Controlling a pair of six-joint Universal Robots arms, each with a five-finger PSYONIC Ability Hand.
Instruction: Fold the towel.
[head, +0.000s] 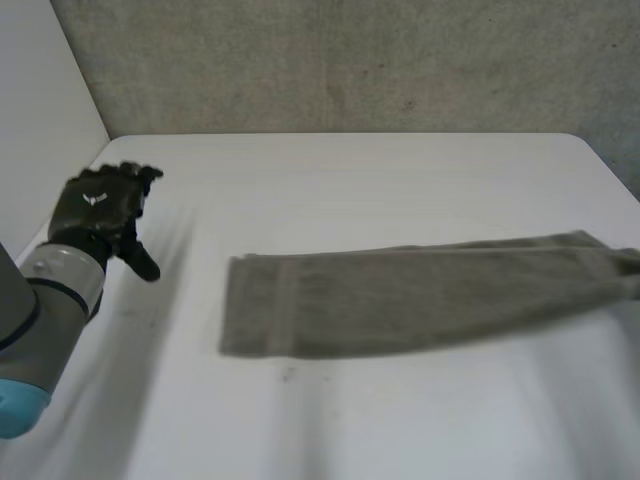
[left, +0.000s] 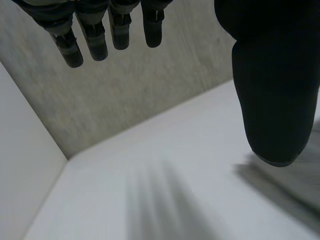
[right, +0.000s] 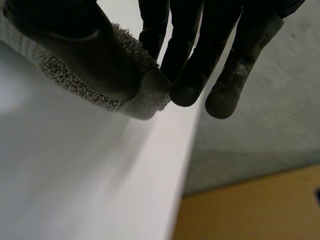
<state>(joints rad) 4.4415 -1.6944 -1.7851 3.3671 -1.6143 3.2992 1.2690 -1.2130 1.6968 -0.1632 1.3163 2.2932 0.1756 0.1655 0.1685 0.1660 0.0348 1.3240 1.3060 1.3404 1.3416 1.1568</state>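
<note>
- While the towel (head: 400, 295) lies as a long, narrow strip across the middle of the bench (head: 350, 170), from left of centre to the right edge, the step in hand is judged to be folding the right end over onto the left end.
- The right hand (right: 75, 45) pinches the towel's right end between thumb and fingers (right: 185, 80). The pinch appears to take one corner only, so expect the free corner to sag.
- The left hand (head: 100, 210) hovers over the left side of the bench, well apart from the towel. Its fingers (left: 95, 40) are straight, slightly spread and hold nothing.
- Anchor the left end with the left hand before the carry.
- Lift the right end low, carry it leftward and align the edges before release.
- Risk: an unanchored strip is likely to drag or bunch.
</note>
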